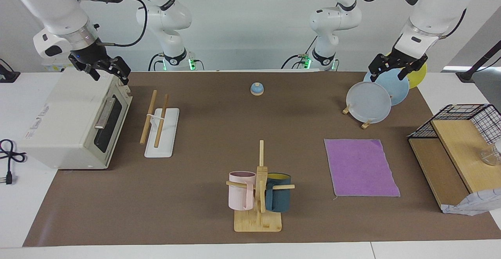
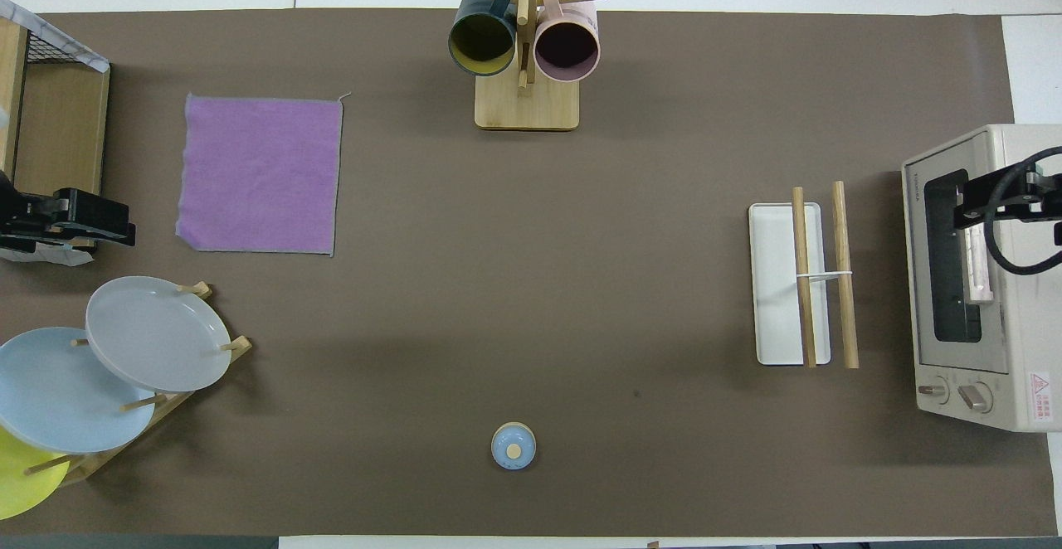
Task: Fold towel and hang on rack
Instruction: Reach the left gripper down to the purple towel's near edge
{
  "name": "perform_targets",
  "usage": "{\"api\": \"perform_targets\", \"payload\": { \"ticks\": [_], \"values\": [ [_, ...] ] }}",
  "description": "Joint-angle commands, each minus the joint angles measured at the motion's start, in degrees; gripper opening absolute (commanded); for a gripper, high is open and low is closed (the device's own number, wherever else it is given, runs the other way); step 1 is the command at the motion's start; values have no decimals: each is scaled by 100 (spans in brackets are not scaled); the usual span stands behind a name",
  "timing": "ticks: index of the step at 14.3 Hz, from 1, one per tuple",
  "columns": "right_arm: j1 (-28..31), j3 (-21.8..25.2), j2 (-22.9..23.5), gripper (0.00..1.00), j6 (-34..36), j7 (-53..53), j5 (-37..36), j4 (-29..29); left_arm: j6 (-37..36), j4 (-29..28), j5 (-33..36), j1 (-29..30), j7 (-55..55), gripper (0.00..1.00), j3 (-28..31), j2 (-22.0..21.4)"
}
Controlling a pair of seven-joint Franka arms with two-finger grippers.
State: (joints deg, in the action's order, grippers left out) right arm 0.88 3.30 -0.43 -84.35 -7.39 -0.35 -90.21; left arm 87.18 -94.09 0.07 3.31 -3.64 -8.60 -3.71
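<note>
Both arms raised, towel flat on the table

The left gripper (image 1: pixel 395 68) hangs over the plate stand (image 1: pixel 373 98), the right gripper (image 1: pixel 102 69) over the oven (image 1: pixel 74 122); both are open. The towel (image 1: pixel 360 167) lies unfolded, purple face up, toward the left arm's end. The rack (image 1: pixel 158 128) stands beside the plate stand.

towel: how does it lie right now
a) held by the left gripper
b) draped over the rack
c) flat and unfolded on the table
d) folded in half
c: the towel lies spread flat, purple face up, on the table toward the left arm's end, apart from the rack and with no gripper on it.
</note>
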Motion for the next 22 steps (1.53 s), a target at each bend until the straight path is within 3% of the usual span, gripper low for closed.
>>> {"api": "perform_targets", "payload": {
  "ticks": [1,10,15,17,22],
  "values": [
    [44,-58,-98,100,-73,168,-9,-102,-53,14,-42,-41,-32,100,-1,-59],
    [27,-110,-80,100,-170,344,-18,-84,-18,-82,-42,37,-111,100,25,-112],
    [27,-110,-71,100,-293,309,-9,-84,1368,-1135,-68,345,-41,100,60,-139],
    [27,-110,-71,100,-293,300,-9,-84,2063,-1514,-138,563,-23,100,69,220],
    [35,-102,-89,100,-205,300,-9,-111,3364,-1647,-252,978,223,100,60,1618]
  ]
}}
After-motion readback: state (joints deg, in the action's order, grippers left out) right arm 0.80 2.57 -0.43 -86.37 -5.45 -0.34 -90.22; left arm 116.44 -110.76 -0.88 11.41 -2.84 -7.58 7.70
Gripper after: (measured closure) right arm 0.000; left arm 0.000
